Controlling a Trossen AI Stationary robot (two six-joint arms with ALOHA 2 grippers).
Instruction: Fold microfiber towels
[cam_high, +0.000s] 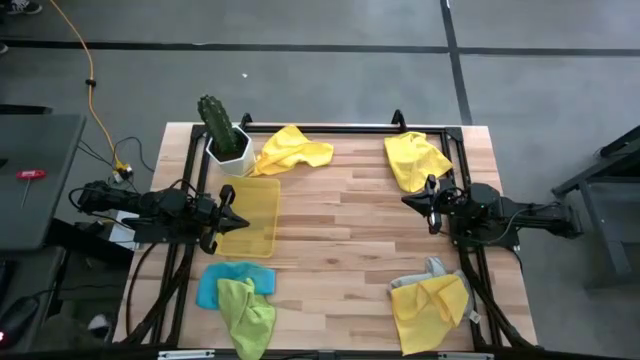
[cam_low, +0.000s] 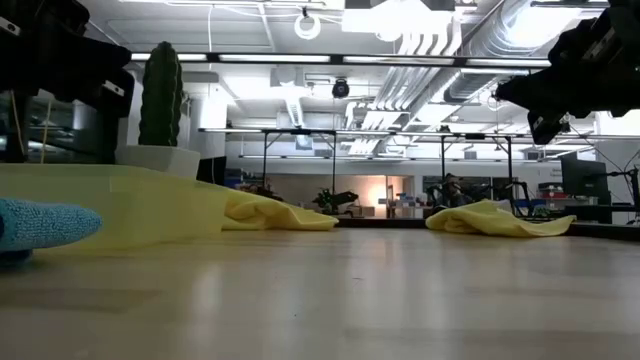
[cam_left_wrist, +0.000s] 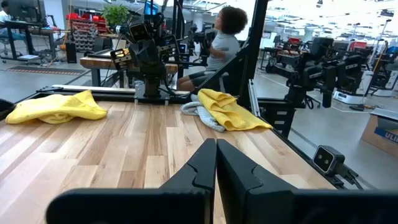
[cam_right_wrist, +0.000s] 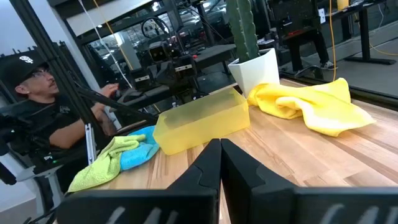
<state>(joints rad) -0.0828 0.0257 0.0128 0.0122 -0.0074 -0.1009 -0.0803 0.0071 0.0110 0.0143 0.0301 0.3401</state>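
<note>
Microfiber towels lie crumpled on the wooden table. One yellow towel (cam_high: 290, 150) is at the far left-centre and another (cam_high: 415, 160) at the far right. A light blue towel (cam_high: 232, 282) with a lime green one (cam_high: 248, 312) on it lies near left. A yellow towel (cam_high: 432, 302) over a grey one (cam_high: 428, 270) lies near right. My left gripper (cam_high: 245, 222) is shut above the yellow tray's left part and points toward the table's right. My right gripper (cam_high: 405, 200) is shut at mid-right and points toward the table's left. Both (cam_left_wrist: 216, 163) (cam_right_wrist: 220, 160) hold nothing.
A translucent yellow plastic tray (cam_high: 255, 205) stands left of centre. A cactus in a white pot (cam_high: 225, 135) stands at the far left. Bare wood lies between the two grippers. A person (cam_left_wrist: 224, 37) sits beyond the table's right side and another (cam_right_wrist: 37, 93) beyond its left side.
</note>
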